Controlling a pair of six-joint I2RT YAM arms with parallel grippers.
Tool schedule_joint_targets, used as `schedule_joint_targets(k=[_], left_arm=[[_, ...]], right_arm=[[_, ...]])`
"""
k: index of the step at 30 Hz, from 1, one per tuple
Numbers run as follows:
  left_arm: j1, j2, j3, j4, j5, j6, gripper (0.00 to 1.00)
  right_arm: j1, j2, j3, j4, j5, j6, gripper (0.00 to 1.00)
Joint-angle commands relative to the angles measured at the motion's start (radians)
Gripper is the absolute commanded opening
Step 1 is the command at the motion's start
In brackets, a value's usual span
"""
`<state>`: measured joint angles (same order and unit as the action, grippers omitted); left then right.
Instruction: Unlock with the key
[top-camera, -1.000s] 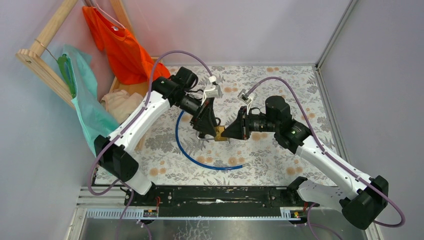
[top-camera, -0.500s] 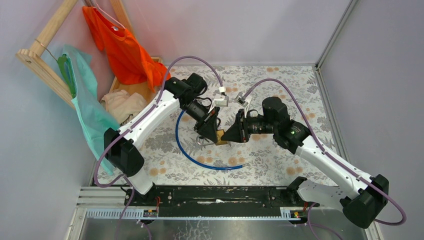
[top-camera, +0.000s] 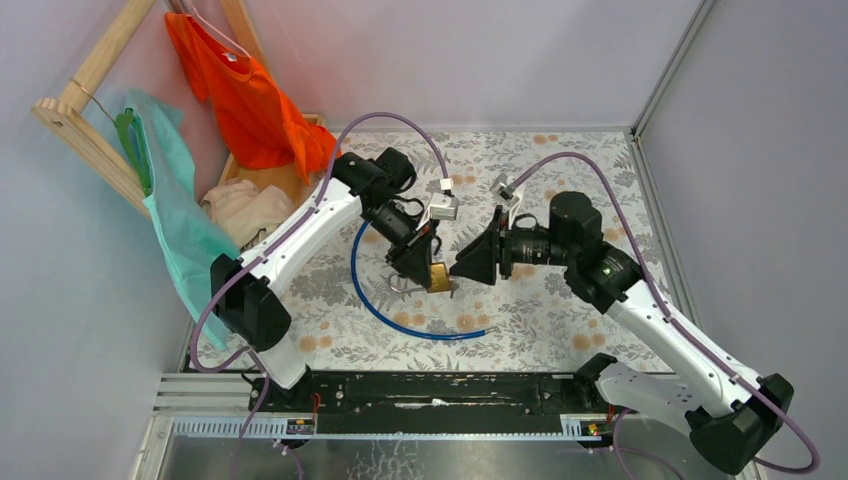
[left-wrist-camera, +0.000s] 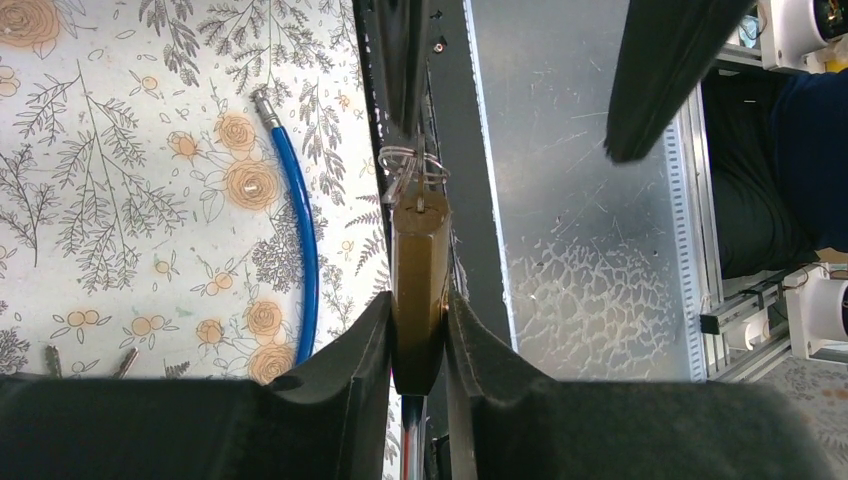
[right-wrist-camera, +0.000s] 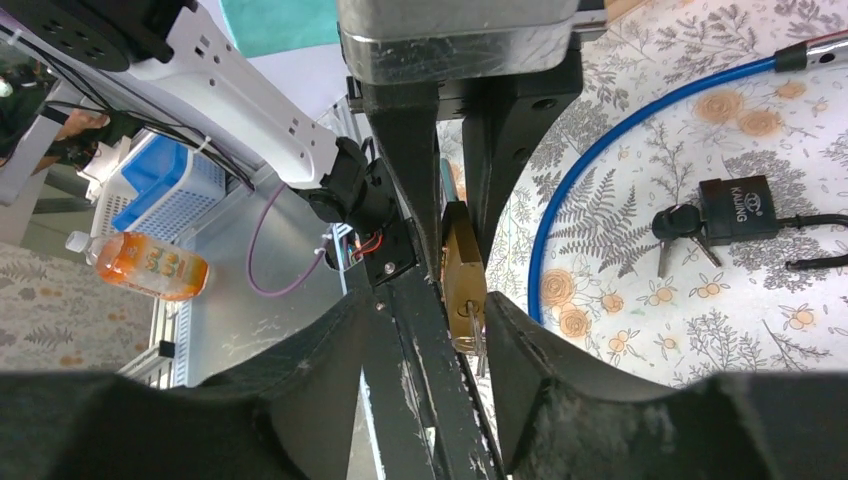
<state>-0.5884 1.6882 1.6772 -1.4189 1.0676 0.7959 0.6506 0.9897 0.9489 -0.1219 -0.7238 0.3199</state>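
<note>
We are finding an unused key (right-wrist-camera: 673, 222), with its chunky black head, lying flat on the table (right-wrist-camera: 800, 330), well in from every edge. It is sitting just beside the black padlock (right-wrist-camera: 741, 208), perhaps touching it, on the inner side of the blue cable (right-wrist-camera: 620, 130) curve, and neither gripper is touching it. Over the middle of the table the left gripper (left-wrist-camera: 418, 305) is holding a brass padlock (left-wrist-camera: 418, 250) aloft, its jaws clamped on the two flat faces and the keyhole end pointing toward the right arm. A small silver key (right-wrist-camera: 476, 345) is sticking out of that end, and a wire key ring (left-wrist-camera: 408, 168) is hanging there too. The right gripper (right-wrist-camera: 432, 305) is standing with its jaws apart, one finger on each side of the brass padlock's keyhole end, gripping nothing. We are judging the main danger to be effort going into the silver key while the black-headed one is lying unused. We are also worrying that a closing right gripper could catch the lock body or the ring instead of a key. A twist could then be turning the brass padlock in the left gripper's narrow pinch and dropping it onto the black padlock and key below.
</note>
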Motion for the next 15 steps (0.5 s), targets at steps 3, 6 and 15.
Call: schedule_joint_targets(k=[3, 6, 15], left_arm=[[0.002, -0.013, 0.049, -0.031, 0.028, 0.013, 0.00], [0.004, -0.016, 0.055, -0.031, 0.026, 0.011, 0.00], [0.006, -0.022, 0.070, -0.031, 0.031, -0.002, 0.00]], right_arm=[[-0.044, -0.017, 0.043, 0.035, -0.081, 0.026, 0.43], [-0.045, -0.003, 0.046, 0.021, -0.092, 0.020, 0.44], [-0.044, 0.025, 0.032, -0.031, -0.060, -0.039, 0.49]])
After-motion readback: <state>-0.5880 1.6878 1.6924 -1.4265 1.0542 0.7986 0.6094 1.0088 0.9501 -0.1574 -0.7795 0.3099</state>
